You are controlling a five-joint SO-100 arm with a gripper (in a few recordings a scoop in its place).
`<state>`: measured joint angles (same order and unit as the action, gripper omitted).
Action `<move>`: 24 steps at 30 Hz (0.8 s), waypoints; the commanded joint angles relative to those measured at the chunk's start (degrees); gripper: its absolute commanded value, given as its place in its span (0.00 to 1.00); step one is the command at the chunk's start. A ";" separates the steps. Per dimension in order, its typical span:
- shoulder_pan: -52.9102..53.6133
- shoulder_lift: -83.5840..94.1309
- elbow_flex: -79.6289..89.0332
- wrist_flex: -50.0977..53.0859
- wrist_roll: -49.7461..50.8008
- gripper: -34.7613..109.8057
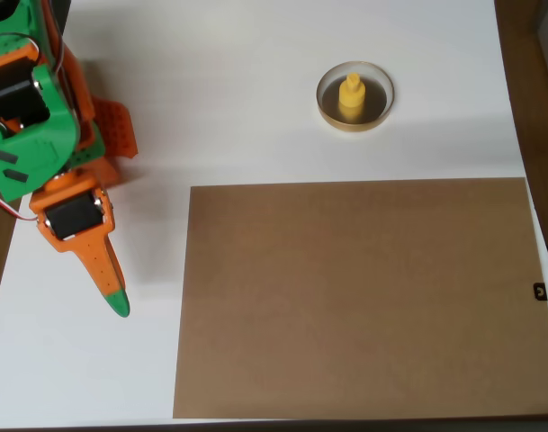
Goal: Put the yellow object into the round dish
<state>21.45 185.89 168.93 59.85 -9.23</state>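
The yellow object [351, 97], a small piece with a knob on top, stands upright inside the round dish [327, 108], which sits on the white table at the upper right. My gripper [117, 304] is far to the left, low over the white surface. Its orange fingers are partly open, with nothing between them. The green and orange arm runs up to the top left corner.
A large brown sheet [359, 297] covers the lower right of the white table [238, 90]. Dark floor shows past the table's right edge, and a small black item [540, 291] lies at the sheet's right edge.
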 commanded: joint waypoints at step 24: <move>3.16 1.23 0.00 0.79 2.37 0.25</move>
<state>23.64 185.98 169.80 59.85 -6.15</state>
